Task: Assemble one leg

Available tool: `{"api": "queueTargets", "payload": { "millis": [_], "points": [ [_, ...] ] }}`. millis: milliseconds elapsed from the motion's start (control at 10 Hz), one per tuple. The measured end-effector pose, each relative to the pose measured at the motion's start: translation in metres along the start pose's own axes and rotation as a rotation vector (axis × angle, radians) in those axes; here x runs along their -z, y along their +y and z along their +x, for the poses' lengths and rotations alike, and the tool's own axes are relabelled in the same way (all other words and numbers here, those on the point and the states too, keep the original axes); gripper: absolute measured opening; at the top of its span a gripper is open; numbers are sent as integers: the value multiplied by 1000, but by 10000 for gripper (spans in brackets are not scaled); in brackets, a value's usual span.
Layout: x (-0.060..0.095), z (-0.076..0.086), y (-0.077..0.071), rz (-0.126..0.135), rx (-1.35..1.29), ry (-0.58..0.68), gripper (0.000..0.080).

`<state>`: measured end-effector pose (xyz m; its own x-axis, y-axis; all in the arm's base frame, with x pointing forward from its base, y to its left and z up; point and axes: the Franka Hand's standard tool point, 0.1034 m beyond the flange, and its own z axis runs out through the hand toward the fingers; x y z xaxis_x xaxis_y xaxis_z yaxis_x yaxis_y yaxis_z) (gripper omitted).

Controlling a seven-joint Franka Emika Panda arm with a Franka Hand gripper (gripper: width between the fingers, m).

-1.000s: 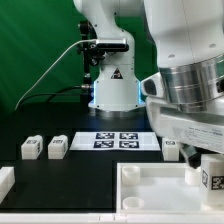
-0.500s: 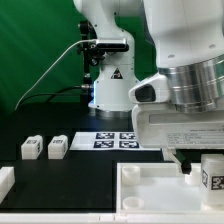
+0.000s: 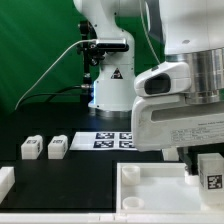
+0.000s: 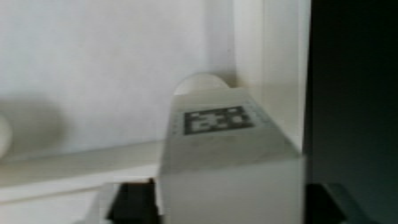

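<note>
My gripper (image 3: 208, 158) is shut on a leg (image 3: 210, 172), a small white block with a black-and-white tag. It holds the leg upright over the right corner of the large white tray (image 3: 150, 178). In the wrist view the leg (image 4: 222, 140) fills the middle between the two dark fingers (image 4: 135, 200), with the tray's white floor and wall behind it. Two more legs (image 3: 30, 148) (image 3: 57, 147) lie on the black table at the exterior view's left.
The marker board (image 3: 108, 140) lies behind the tray, partly hidden by my hand. A white part (image 3: 5, 182) sits at the exterior view's lower left edge. The robot base (image 3: 110, 85) stands at the back.
My hand has risen a little and shifted toward the exterior view's left with the leg in it. It now hides the top of a small white block that showed right of the marker board.
</note>
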<state>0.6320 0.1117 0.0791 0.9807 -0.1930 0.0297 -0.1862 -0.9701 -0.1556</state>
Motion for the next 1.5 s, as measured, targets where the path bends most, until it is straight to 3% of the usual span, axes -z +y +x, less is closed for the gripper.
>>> {"api": "queueTargets", "payload": {
  "millis": [300, 500, 800, 1000, 1100, 1200, 1300, 1400, 1500],
  "points": [
    [0, 0, 2, -1, -315, 0, 292],
    [0, 2, 3, -3, -756, 4, 292],
    [-2, 2, 10, 46, -1302, -48, 294],
    [-2, 1, 9, 44, -1287, -47, 294],
    [-3, 1, 10, 45, -1259, -47, 370],
    [-3, 0, 8, 41, -1205, -43, 370],
    [-4, -2, 2, 35, -1004, -33, 575],
    [-4, -2, -1, 40, -781, -21, 627],
    [-5, -3, -2, 29, -506, -18, 643]
  ]
}}
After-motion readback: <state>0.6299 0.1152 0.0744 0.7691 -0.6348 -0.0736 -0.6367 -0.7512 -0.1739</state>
